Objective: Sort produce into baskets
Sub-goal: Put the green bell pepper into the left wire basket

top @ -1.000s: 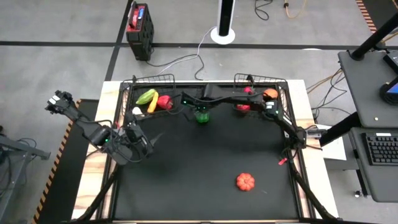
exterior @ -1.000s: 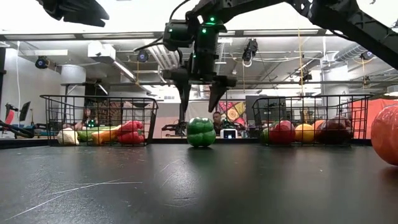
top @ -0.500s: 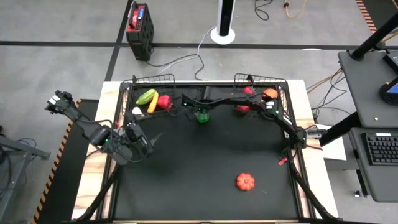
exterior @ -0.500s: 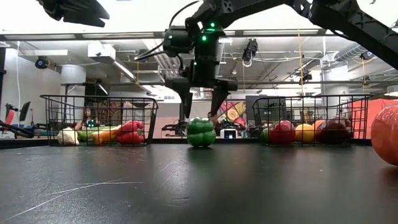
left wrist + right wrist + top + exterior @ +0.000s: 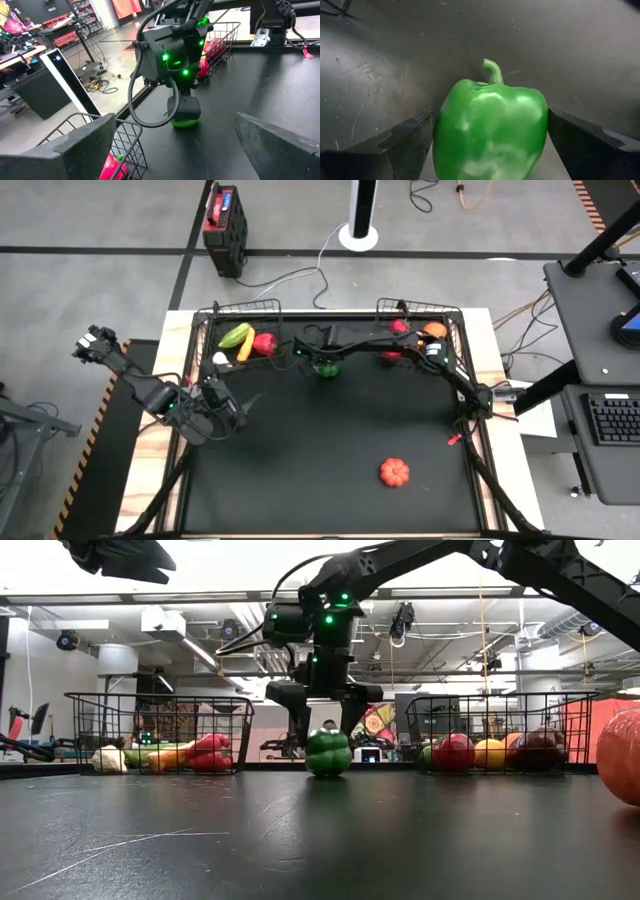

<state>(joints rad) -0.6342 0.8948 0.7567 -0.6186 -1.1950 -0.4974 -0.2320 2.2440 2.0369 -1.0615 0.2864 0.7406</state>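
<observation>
Between tool fingers, upright green pepper [image 5: 490, 132]

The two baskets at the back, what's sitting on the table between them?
A green pepper stands between the left basket and right basket, with the right gripper's open fingers around it, shown in the low view.

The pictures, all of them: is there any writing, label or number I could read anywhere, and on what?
None can be read.
Red case on the floor beyond the table: pale marks on its lid, too small to read.
Colourful poster in the room behind the table: too blurred to read.
Green pepper, baskets, both arms: no writing shows.
</observation>
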